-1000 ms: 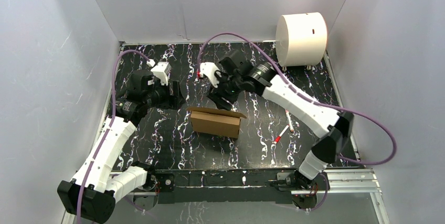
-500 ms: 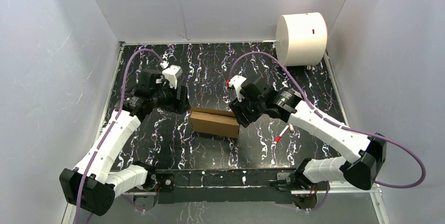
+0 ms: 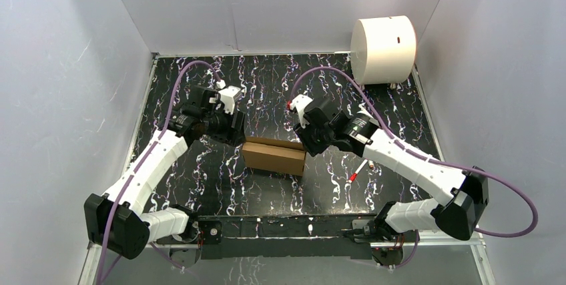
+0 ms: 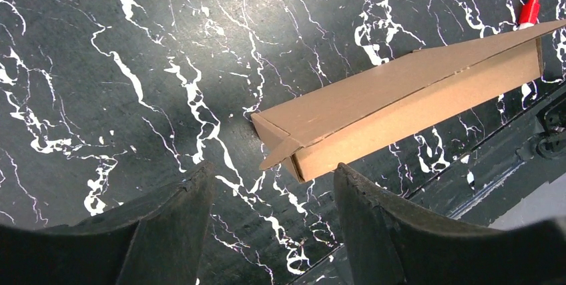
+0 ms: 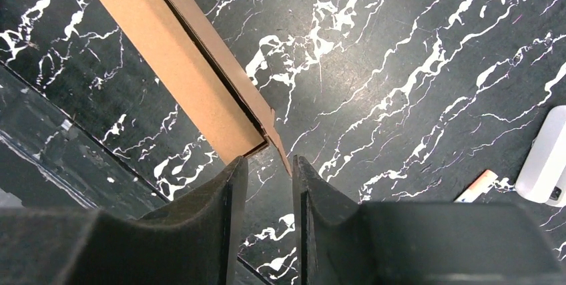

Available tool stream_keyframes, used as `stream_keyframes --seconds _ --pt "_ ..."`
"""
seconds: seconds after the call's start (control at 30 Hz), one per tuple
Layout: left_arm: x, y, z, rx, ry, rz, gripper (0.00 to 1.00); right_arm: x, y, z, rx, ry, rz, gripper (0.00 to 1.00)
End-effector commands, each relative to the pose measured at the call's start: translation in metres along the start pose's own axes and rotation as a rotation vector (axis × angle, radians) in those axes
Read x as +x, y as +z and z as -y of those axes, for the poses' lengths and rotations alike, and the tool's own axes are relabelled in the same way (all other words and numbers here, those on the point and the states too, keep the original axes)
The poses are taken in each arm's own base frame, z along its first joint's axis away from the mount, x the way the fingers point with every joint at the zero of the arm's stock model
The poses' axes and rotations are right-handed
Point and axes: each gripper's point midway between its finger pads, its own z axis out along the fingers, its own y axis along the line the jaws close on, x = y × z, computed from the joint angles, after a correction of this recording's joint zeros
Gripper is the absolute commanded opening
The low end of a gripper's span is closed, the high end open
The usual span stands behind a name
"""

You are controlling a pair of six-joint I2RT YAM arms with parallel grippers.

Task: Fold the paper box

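The paper box (image 3: 273,157) stands as a long brown carton in the middle of the black marbled table. My left gripper (image 3: 233,129) hovers just off its left end. In the left wrist view that gripper (image 4: 273,171) is open, with the box (image 4: 400,98) and its loose corner flap just ahead of the fingertips, untouched. My right gripper (image 3: 305,141) sits at the box's right end. In the right wrist view that gripper (image 5: 268,161) has narrowed to a slim gap, and the box (image 5: 180,65) has its end flap tip right at the mouth. Nothing is clamped.
A large white cylinder (image 3: 383,41) stands at the back right corner. A red-and-white pen (image 3: 359,170) lies on the table right of the box, under the right forearm. White walls enclose three sides, and a metal rail (image 3: 287,221) runs along the near edge.
The right arm swung from behind the box down to its right end, and its jaws narrowed. The left gripper slid right toward the box's left end. The raised top flap now lies flatter.
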Motion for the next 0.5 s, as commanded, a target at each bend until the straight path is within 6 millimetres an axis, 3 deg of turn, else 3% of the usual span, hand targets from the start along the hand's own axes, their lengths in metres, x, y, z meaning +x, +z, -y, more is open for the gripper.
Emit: stream_keyframes --seconds 0.0,0.37,0.47 --pt "-0.011 -0.009 0.012 0.043 0.036 0.022 0.62 -0.007 0.005 0.002 0.019 -0.004 0.026 0.38" --pt "-0.011 -0.003 0.018 0.08 0.036 -0.001 0.54 0.003 0.008 0.007 0.04 -0.013 -0.003 0.28" --pt "-0.01 -0.001 0.021 0.101 0.033 -0.012 0.5 0.002 0.008 0.005 0.033 -0.01 0.001 0.21"
